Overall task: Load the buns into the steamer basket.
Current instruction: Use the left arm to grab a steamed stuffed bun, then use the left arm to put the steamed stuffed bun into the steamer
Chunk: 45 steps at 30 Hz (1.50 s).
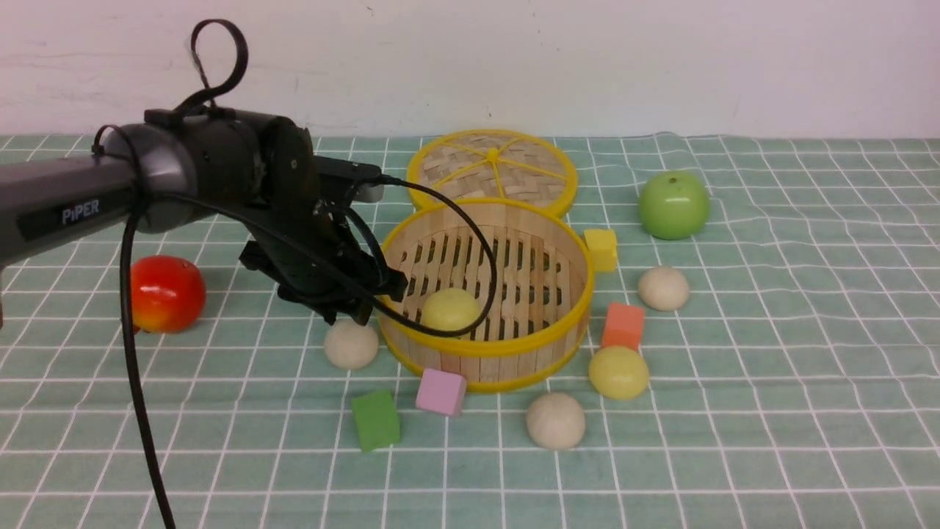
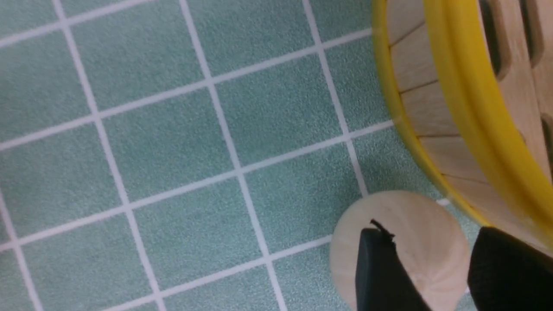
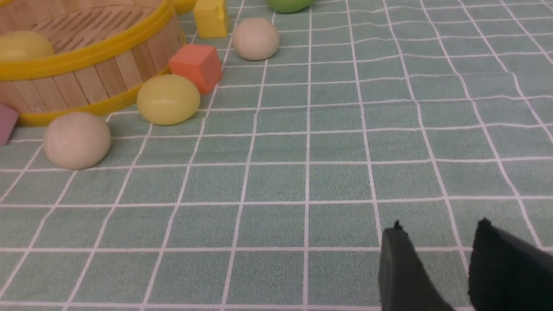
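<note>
Worktop under green checked cloth (image 1: 808, 330), left to right: red apple (image 1: 165, 292); left gripper (image 1: 352, 312), fingers parted and empty, over near-left beige bun (image 1: 351, 344) lying just beside the steamer basket (image 1: 485, 364); green cube (image 1: 376, 419); pink cube (image 1: 440, 391); the basket, holding 1 pale yellow bun (image 1: 449, 308); woven lid (image 1: 492, 167) behind it. Right of the basket, on the cloth: front beige bun (image 1: 556, 420), outer yellow bun (image 1: 618, 372), orange cube (image 1: 623, 325), yellow cube (image 1: 601, 248), far beige bun (image 1: 663, 288), green apple (image 1: 673, 205). Right gripper (image 3: 440, 224), seen only from its wrist: fingers parted, empty, above bare cloth.

beige bun (image 1: 352, 344) just beside steamer basket (image 1: 485, 364) wall, cloth (image 1: 808, 367) leftward open
</note>
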Tool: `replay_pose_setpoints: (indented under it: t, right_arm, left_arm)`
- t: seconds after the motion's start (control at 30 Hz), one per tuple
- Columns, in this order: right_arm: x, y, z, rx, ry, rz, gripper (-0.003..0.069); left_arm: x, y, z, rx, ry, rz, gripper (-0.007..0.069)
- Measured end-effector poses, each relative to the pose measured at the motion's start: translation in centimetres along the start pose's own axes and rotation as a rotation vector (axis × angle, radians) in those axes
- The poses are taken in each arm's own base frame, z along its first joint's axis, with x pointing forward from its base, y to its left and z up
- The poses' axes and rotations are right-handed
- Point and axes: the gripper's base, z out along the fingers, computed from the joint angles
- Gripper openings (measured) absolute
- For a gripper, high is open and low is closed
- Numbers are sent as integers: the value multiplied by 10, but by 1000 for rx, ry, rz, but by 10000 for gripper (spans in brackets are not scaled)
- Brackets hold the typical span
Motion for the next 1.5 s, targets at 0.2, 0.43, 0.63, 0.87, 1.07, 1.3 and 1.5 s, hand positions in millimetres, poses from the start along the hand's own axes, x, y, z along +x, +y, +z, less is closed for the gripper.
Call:
replay_pose_setpoints:
  t: [0.2, 0.43, 0.63, 0.87, 1.07, 1.3, 1.5]
  right_arm:
    - [0, 0, 0, 0, 0, 0, 240]
    - [0, 0, 0, 0, 0, 0, 240]
    - [0, 0, 0, 0, 0, 0, 240]
    - [0, 0, 0, 0, 0, 0, 240]
    - [0, 0, 0, 0, 0, 0, 240]
    - [0, 0, 0, 0, 0, 0, 240]
    - [0, 0, 0, 0, 0, 0, 240]
  left_arm:
    - [0, 0, 9, -1, -5, -1, 289]
    - [1, 0, 9, -1, 5, -1, 290]
    - [6, 0, 9, -2, 53, -1, 195]
    - [7, 0, 9, -2, 68, 0, -10]
    - [-4, -4, -29, 6, 74, 5, -11]
    - [-44, -37, -99, 84, -211, 87, -11]
    - [-58, -46, -54, 85, -229, 109, -11]
